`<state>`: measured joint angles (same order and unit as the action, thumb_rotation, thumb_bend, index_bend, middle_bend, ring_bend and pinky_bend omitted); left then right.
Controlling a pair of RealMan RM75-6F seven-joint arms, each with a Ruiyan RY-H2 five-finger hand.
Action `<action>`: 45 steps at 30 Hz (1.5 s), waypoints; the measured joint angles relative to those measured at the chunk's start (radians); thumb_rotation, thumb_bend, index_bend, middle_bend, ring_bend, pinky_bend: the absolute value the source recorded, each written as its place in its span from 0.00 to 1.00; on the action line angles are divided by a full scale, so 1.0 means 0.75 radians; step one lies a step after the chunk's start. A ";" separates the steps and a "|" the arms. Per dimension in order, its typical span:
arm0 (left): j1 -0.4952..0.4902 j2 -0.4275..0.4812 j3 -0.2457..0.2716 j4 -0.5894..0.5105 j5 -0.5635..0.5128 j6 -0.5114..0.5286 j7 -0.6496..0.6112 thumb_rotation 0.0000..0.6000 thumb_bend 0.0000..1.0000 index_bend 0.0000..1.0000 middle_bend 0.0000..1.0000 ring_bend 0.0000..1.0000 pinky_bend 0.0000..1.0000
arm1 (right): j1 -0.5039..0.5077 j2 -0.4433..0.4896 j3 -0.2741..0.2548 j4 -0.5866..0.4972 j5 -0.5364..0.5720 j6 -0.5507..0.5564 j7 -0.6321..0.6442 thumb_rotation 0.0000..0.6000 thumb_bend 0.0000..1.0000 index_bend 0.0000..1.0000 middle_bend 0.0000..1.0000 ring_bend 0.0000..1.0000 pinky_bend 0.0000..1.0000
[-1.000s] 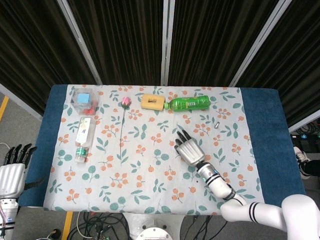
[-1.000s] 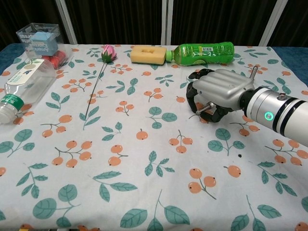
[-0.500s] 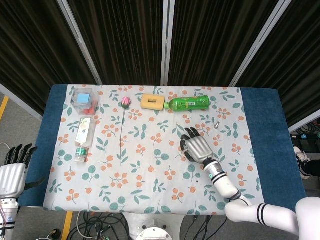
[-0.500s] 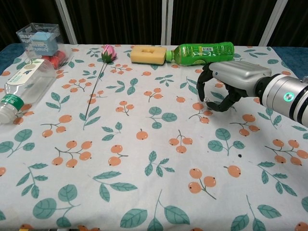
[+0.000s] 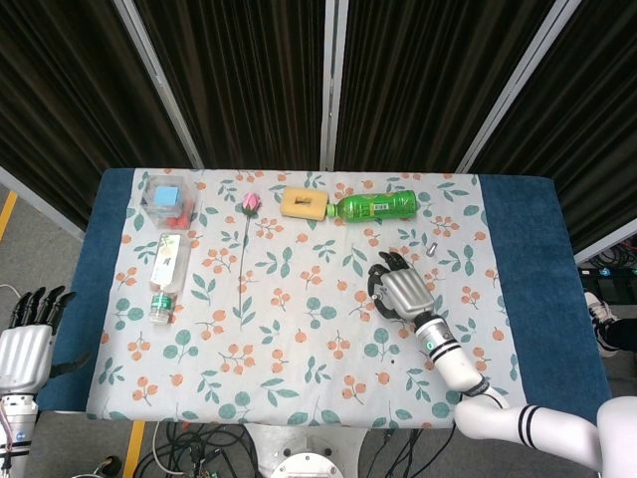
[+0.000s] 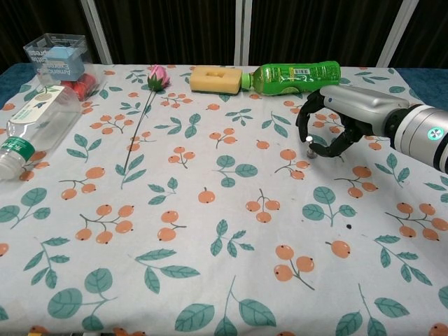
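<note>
Right hand (image 6: 334, 124) has shifted toward 1 o'clock, nearing the green bottle (image 6: 294, 76); fingers curled, holding a small silver metal piece; left hand (image 5: 25, 344) idle, fingers spread.

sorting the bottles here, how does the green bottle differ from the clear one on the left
The green bottle is tinted green with a green label; the clear bottle is see-through with a white label. The green bottle lies across the table's far edge, its cap end toward the yellow sponge; the clear bottle lies at the left side, cap toward the near edge. Both lie on their sides, untouched by either hand.
</note>
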<state>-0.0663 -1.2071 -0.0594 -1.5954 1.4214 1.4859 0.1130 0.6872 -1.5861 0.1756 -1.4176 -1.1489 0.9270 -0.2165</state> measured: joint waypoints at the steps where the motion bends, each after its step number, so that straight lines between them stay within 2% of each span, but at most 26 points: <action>1: 0.000 0.000 0.000 -0.001 0.000 0.000 0.000 1.00 0.00 0.15 0.08 0.00 0.00 | -0.001 0.002 0.001 0.000 -0.002 0.001 0.009 1.00 0.37 0.59 0.27 0.00 0.00; 41: 0.000 -0.002 0.001 0.003 -0.003 -0.004 -0.002 1.00 0.00 0.15 0.08 0.00 0.00 | 0.013 0.008 -0.007 0.014 0.004 -0.015 0.002 1.00 0.38 0.50 0.27 0.00 0.00; 45: -0.001 -0.003 0.000 0.004 -0.004 -0.006 0.000 1.00 0.00 0.15 0.08 0.00 0.00 | 0.012 0.011 -0.010 0.010 0.006 -0.015 0.001 1.00 0.35 0.49 0.26 0.00 0.00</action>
<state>-0.0670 -1.2097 -0.0592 -1.5922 1.4182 1.4815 0.1128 0.6962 -1.5780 0.1680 -1.4099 -1.1445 0.9159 -0.2160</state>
